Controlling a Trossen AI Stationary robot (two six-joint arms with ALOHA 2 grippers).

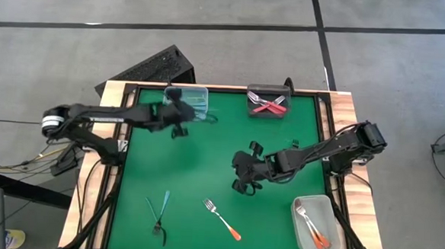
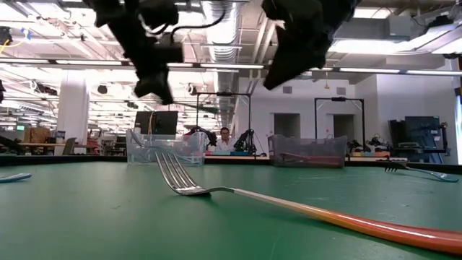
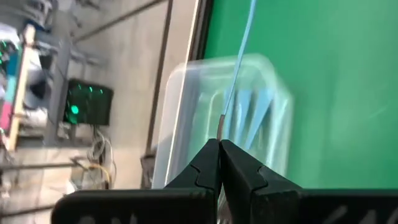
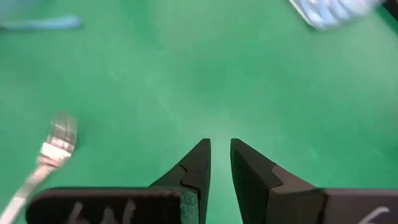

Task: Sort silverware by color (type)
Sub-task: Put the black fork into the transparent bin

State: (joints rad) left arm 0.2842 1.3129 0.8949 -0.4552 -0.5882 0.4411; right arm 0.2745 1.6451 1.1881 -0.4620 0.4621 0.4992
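Observation:
My left gripper (image 1: 181, 125) hangs over the near edge of the clear tub (image 1: 187, 98) at the table's far left and is shut on a blue-handled fork (image 3: 239, 56). That tub holds more blue forks (image 3: 258, 106). My right gripper (image 1: 243, 177) hovers above the table's middle, open by a narrow gap (image 4: 220, 149), touching nothing. An orange-handled fork (image 1: 222, 218) lies flat on the mat near the front edge, a blue fork (image 1: 163, 204) and a dark one (image 1: 156, 222) left of it. My left gripper pinches the blue fork between its two fingers at the metal neck (image 3: 222, 126), just below the handle. The slim blue handle (image 3: 244, 37) sticks straight out past the fingertips, along the line of the fingers. The fork is lifted clear, above the clear tub.
A dark tub (image 1: 268, 102) with red forks stands at the far edge, right of the clear tub. A clear tub (image 1: 314, 225) with orange forks sits at the near right corner. Black rails (image 1: 345, 123) border the green mat. A person (image 2: 225, 137) sits far behind the table.

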